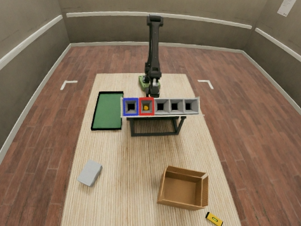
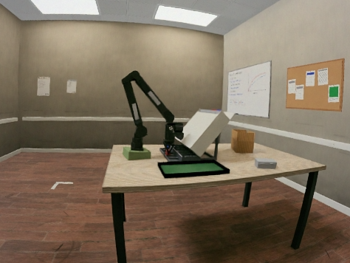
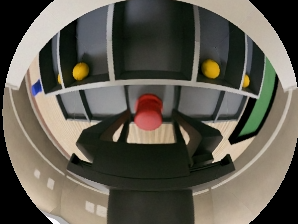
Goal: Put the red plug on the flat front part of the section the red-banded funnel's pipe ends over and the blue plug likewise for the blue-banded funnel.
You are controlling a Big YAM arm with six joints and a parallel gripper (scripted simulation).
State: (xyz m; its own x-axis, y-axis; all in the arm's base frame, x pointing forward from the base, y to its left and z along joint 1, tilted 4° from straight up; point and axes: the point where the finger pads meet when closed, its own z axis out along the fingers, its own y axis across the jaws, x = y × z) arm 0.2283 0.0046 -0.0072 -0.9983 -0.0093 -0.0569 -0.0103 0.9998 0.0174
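My gripper (image 3: pixel 151 112) (image 1: pixel 153 93) (image 2: pixel 168 148) is open, low behind the white cover (image 2: pixel 203 129). The red plug (image 3: pixel 148 108) stands between the spread fingers, at the flat front part of the middle dark section (image 3: pixel 152 39). Yellow marbles (image 3: pixel 80 71) (image 3: pixel 210 68) lie in the sections to either side. A bit of the blue plug (image 3: pixel 36 87) shows at the left edge of the wrist view. In the top view the blue-banded funnel (image 1: pixel 130 106) and the red-banded funnel (image 1: pixel 146 106) are the two leftmost; a yellow marble (image 1: pixel 145 107) sits in the red one.
A green tray (image 1: pixel 108 110) (image 2: pixel 193 168) lies left of the funnel stand. A cardboard box (image 1: pixel 184 187) (image 2: pixel 242 140), a grey block (image 1: pixel 89 172) (image 2: pixel 265 162) and a small yellow tool (image 1: pixel 213 218) lie toward the table's front. The arm's green base (image 2: pixel 136 153) stands behind.
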